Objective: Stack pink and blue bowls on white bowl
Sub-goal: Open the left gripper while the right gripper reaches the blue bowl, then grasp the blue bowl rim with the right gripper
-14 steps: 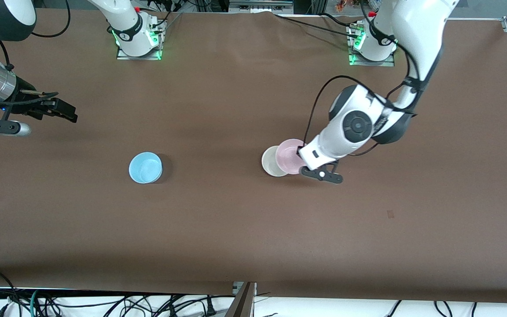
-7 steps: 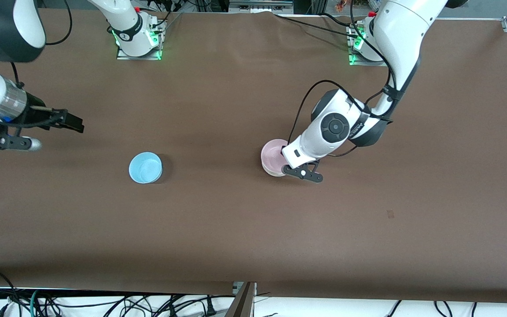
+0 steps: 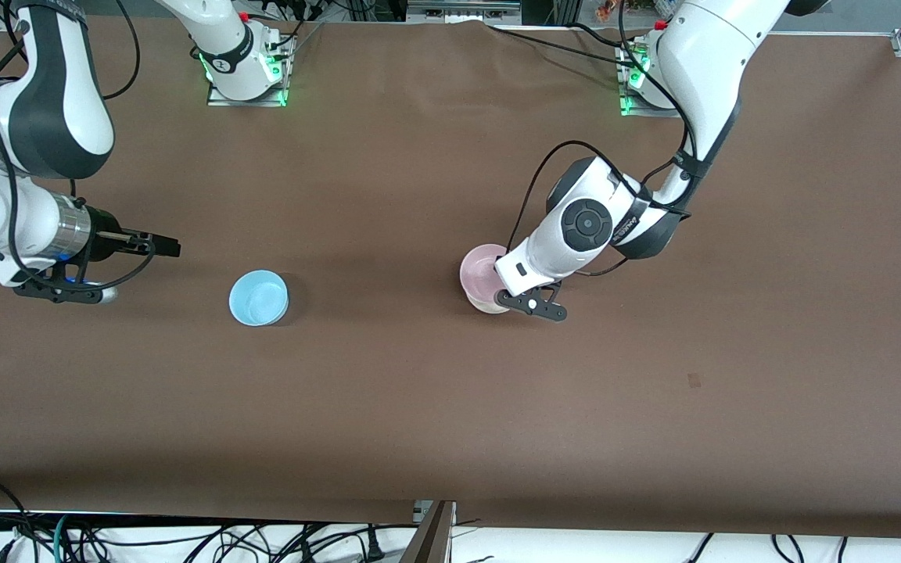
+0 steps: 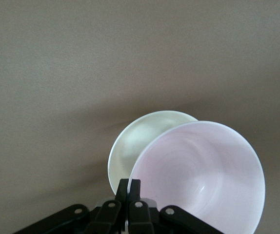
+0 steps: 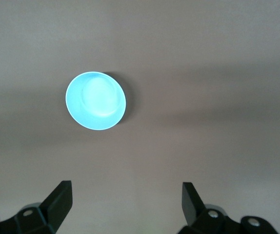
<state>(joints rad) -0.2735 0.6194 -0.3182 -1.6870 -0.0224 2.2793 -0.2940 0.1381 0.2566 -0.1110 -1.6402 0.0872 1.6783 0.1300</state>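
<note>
Pink bowl: the small round pale pink plastic bowl [image 3: 479,270] sits just right of centre in the front view, pinched by its rim in my left gripper [image 3: 515,291]. In the left wrist view the fingers [image 4: 129,191] are closed on the rim, at the bottom of the picture.

White bowl: the small round off-white plastic bowl [image 4: 132,146] is under the pink one. Only a crescent of it shows in the wrist view, and a pale edge [image 3: 489,306] in the front view.

Alignment: I judge the pink bowl is not yet centred over the white one, because the rims are offset in the wrist view.

Risk, release: if I let go now, the pink bowl may land on the white rim, tip, and slide onto the brown cloth table [image 3: 654,407].

Risk, push: if I lower off-centre, the smooth white bowl may skid or flip.

Blue bowl: the small round light sky blue plastic bowl [image 3: 259,297] stands alone left of centre, well apart from the stack.

Right gripper: my right gripper [image 3: 161,247] hangs at the left of the front view, over bare table near the blue bowl, with its fingers [image 5: 59,197] spread wide and empty.

Risk, blue pickup: I would expect a rim pinch on smooth plastic to slip if taken shallow.
</note>
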